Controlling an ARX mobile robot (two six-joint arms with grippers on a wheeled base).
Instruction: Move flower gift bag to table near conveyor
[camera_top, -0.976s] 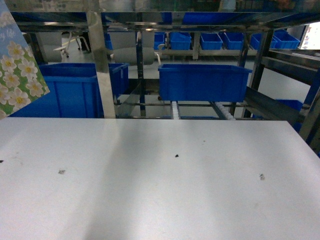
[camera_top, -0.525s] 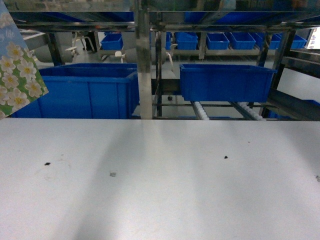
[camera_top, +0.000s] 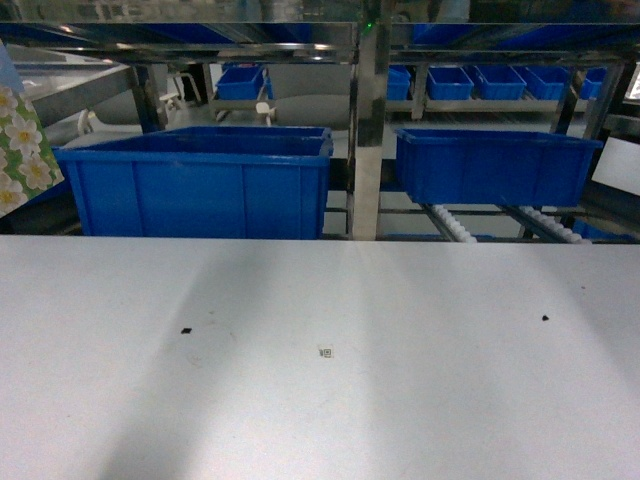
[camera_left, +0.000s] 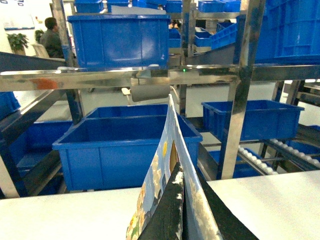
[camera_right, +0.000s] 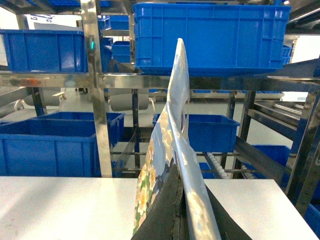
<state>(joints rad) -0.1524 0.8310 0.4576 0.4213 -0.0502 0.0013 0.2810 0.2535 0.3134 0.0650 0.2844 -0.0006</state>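
Note:
The flower gift bag (camera_top: 20, 150), blue-green with white blossoms, shows only as a corner at the head view's left edge, above the white table (camera_top: 400, 400). In the left wrist view my left gripper (camera_left: 181, 202) is shut on the flower gift bag's (camera_left: 162, 165) upright edge, over the table (camera_left: 65, 215). In the right wrist view my right gripper (camera_right: 182, 200) is likewise shut on a flower gift bag (camera_right: 172, 125) above the table (camera_right: 60, 205). Whether both hold the same bag I cannot tell. The conveyor (camera_top: 450, 225) with white wheels slopes behind the table's far edge.
Large blue bins (camera_top: 195, 180) (camera_top: 495, 165) sit on steel racks right behind the table. A shiny steel post (camera_top: 365, 130) stands between them. A small square sticker (camera_top: 325, 352) and dark specks (camera_top: 186, 330) mark the tabletop. A person (camera_left: 50, 37) sits far off.
The head view has swung left: the bins, steel post and table marks have slid rightward in the frame. Less of the bag's corner shows at the left edge.

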